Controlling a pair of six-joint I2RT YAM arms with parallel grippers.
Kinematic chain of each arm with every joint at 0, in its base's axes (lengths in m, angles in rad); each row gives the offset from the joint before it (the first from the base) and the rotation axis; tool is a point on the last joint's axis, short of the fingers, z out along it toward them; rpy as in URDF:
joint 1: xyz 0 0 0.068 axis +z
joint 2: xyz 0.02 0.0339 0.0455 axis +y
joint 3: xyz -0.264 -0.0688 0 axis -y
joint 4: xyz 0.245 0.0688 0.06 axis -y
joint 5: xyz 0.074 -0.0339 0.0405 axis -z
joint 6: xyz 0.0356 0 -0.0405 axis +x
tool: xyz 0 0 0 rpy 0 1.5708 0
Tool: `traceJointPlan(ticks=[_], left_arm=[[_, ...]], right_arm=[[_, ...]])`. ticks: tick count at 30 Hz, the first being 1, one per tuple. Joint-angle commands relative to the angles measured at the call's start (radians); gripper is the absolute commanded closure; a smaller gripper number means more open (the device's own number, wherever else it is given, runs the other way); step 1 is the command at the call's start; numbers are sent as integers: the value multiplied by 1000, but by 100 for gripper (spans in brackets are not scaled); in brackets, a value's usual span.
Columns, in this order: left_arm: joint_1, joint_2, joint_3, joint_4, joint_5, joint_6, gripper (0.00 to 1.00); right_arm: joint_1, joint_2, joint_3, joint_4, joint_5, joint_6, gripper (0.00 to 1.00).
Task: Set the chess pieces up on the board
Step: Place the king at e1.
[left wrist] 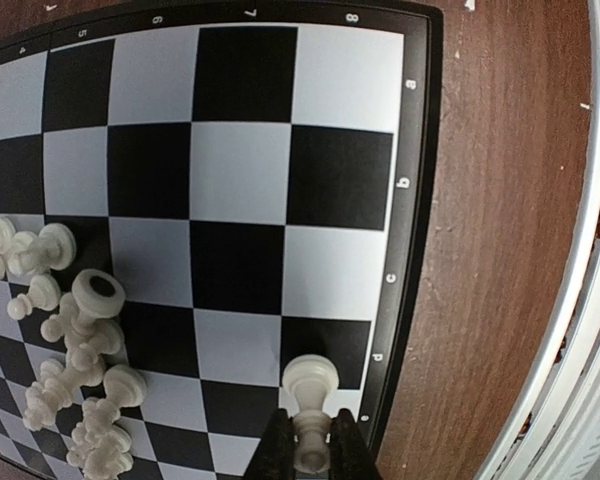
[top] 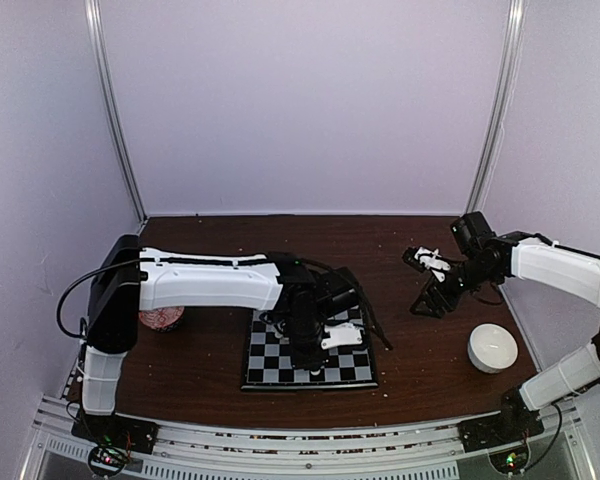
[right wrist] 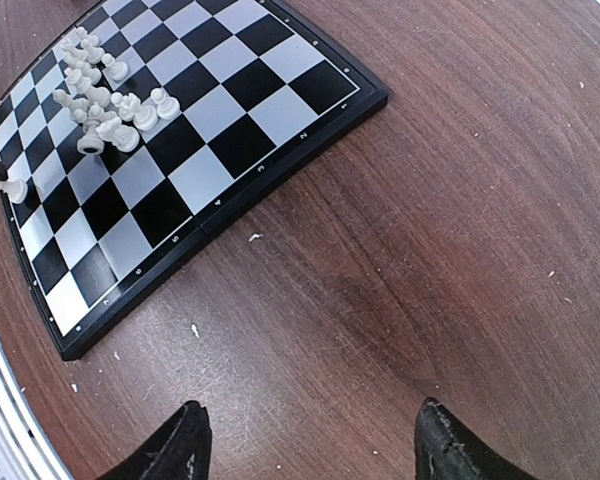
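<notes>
left wrist: left gripper (left wrist: 310, 455) pinches chess piece over board (left wrist: 416, 200)

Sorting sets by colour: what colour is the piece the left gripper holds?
Cream white; the piece shows best in the left wrist view.

Coordinate marks on the board's rim

On the thin black rim of the board (left wrist: 423, 120), the digits 4, 5, 6, 7 and 8 are printed in white along one edge, and the letters a, b, c and d along the adjoining edge. In the right wrist view, similar rim marks are too small to be read.
</notes>
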Motion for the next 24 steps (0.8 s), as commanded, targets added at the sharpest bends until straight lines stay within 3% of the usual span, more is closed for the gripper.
traceJointPlan(ticks=[1,9,15,24], left_arm=[[-7,37,49,-16,24,24,99],[-7,45,49,-20,24,27,99],[-7,34,41,-20,32,32,92],[-7,8,15,-19,46,44,96]], right_arm=[[-3,9,28,-9,-24,-10,30],[-2,21,32,-13,-24,-14,31],[-1,24,34,-15,-26,-14,31],[4,31,35,-17,-26,-16,31]])
